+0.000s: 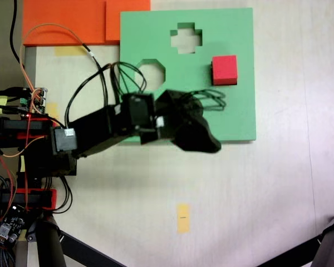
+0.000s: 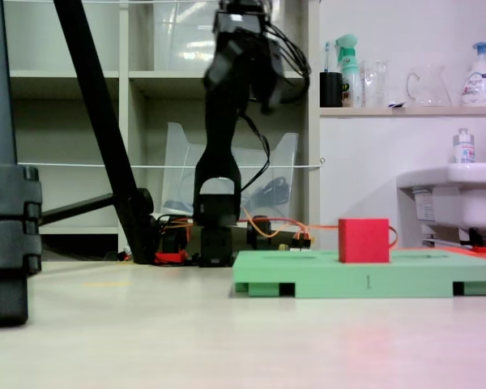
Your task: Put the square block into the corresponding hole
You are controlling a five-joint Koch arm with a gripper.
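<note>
From above, in a fixed view, my black end effector (image 1: 203, 142) hangs over the lower edge of the flat green foam board (image 1: 234, 111), pointing toward the right of the picture. My jaws lie one over the other from here, a single dark mass, so I cannot tell whether they are parted or closed, and I see nothing between them. The small bright red foam cube (image 1: 224, 70) sits on the board's right half, apart from me, up and to the right of my tip. It seems to sit at a cutout, though whether it is sunk into one I cannot tell from this angle. Left of it, the cross-shaped cutout (image 1: 186, 38) lies near the top edge, and the octagonal cutout (image 1: 150, 71) sits lower and further left, partly crossed by my black cables (image 1: 122, 78). Flat orange foam slabs (image 1: 72, 21) lie at the top left, touching the board's corner. A small yellow tape strip (image 1: 182, 217) marks the pale surface (image 1: 267, 194) below me.

Now the low fixed view, side on. My end effector (image 2: 263, 57) is raised high above the surface (image 2: 227, 340), well clear of everything; again the jaws overlap and I cannot tell their state. The green board (image 2: 308, 279) lies flat to the right, and the red cube (image 2: 364, 241) stands upright on it, most of its height above the board's top. A dark tripod leg (image 2: 97, 121) slants across the left.
</note>
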